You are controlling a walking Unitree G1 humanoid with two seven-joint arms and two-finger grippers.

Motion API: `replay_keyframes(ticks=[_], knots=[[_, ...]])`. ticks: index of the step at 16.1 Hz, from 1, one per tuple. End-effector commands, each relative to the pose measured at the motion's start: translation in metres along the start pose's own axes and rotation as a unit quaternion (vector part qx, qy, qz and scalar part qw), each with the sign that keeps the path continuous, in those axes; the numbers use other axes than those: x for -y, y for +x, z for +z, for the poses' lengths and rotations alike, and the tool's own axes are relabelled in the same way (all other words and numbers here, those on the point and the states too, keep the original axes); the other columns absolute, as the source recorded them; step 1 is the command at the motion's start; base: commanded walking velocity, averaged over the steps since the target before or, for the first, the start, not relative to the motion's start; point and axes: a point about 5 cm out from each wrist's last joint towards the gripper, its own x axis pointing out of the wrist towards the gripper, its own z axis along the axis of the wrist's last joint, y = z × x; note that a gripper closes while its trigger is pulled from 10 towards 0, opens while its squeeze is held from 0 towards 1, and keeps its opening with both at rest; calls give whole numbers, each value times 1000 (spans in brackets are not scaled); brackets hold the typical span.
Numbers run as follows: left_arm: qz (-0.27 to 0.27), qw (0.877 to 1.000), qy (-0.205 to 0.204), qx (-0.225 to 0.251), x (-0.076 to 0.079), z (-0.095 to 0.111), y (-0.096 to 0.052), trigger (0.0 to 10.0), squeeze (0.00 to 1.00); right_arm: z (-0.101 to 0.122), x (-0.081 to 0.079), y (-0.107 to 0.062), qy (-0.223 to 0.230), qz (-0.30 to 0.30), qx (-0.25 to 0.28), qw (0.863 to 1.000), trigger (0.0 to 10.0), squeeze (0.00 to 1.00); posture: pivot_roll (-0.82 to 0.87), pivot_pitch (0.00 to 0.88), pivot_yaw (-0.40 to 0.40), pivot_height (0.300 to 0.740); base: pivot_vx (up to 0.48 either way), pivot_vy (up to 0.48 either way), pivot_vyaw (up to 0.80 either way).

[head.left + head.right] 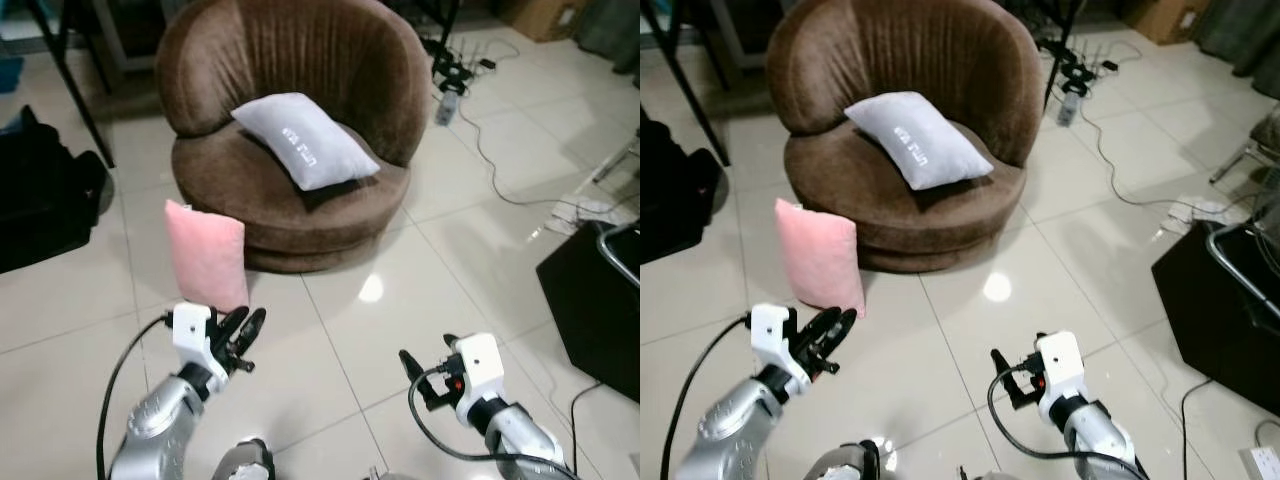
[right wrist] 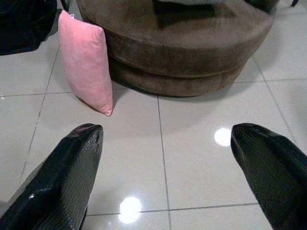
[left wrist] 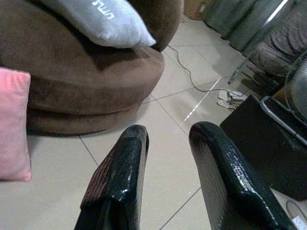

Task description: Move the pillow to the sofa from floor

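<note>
Nearest you, at about 7 o'clock, the left gripper (image 1: pixel 243 330) hangs over bare tile with its fingers a modest gap apart and nothing between them. At 5 o'clock the right gripper (image 2: pixel 165 158) has its fingers spread wide, also empty.

Just beyond the left gripper, at roughly 11 o'clock, the pink pillow (image 1: pixel 207 254) stands upright on the floor (image 1: pixel 330 330), leaning on the base of the brown sofa (image 1: pixel 290 215). That pillow is your target, and it has not been grasped yet, so I judge you are in the approach step.

The next move calls for reaching the right gripper forward to the pillow's near edge, keeping the fingers wide enough to pinch soft fabric, then lifting it clear of the sofa's front rim.

Farther on, at 12 o'clock, the sofa seat already holds a grey pillow (image 1: pixel 305 140), lying tilted against the backrest. Free seat cushion shows to its left, which looks the better landing spot.
</note>
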Motion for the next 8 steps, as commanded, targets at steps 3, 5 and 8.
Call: replay_keyframes(ticks=[3,5,8], knots=[[13,1000,23,-3,-4,3,-3,10000,0,-1,1,-1,6,-4,7,1000,10000,0,60,157,-76,740,0,345,0],[16,999,43,0,-5,7,-2,10000,0,0,0,0,7,-3,9,1000,10000,0,60,160,-76,740,0,469,0],[5,999,49,1,2,5,-2,10000,0,1,-1,2,7,0,14,1000,10000,0,60,165,-79,740,0,479,0]])
